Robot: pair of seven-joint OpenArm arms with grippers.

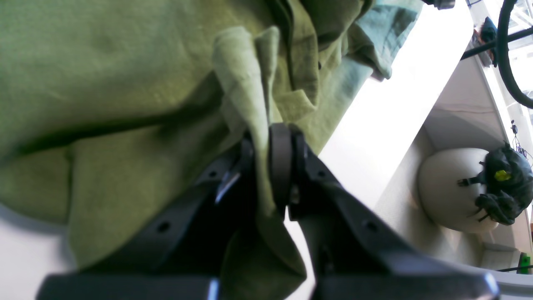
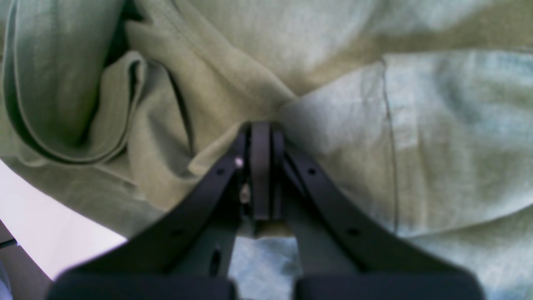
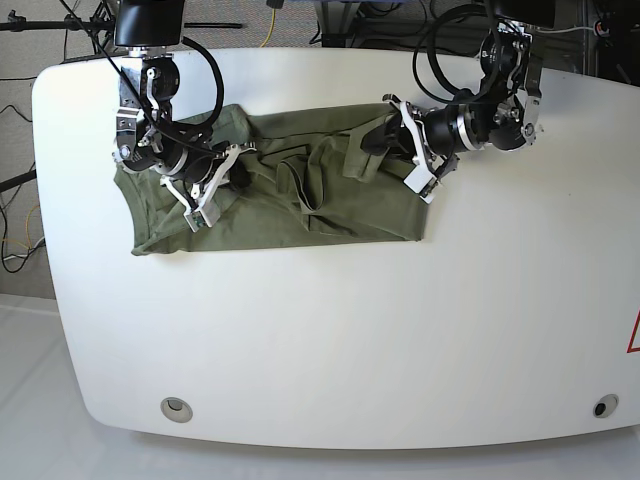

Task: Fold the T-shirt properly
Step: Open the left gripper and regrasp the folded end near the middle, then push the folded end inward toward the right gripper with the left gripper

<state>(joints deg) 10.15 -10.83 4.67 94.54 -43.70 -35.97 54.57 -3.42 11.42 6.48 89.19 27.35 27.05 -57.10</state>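
Base view shows the olive-green T-shirt (image 3: 300, 205) lying spread but rumpled on the white table (image 3: 330, 340), in the far half, nearer the far left corner than the right. Its near hem runs roughly parallel to the table's near edge, and creases bunch up across the middle. Both arms reach down onto the cloth from the far edge.

Seen in that view's right part, the left gripper (image 3: 388, 135) sits at the shirt's end nearest the table's right edge. Its wrist camera shows the jaws clenched on a raised fold of the T-shirt (image 1: 125, 83), a pale ridge of fabric standing up between the two pads (image 1: 280, 162) and hanging down below them. Bare table (image 1: 374, 125) shows just beside that fold.

At the shirt's other end, toward the table's left edge, the right gripper (image 3: 228, 180) rests on the cloth. Its wrist camera shows the jaws pressed together with a thin pinch of the T-shirt (image 2: 437, 146) caught at the tips of the right gripper (image 2: 260, 129); a stitched hem and a curled fold lie to one side, and a strip of table (image 2: 54, 233) shows beyond the fabric's edge.
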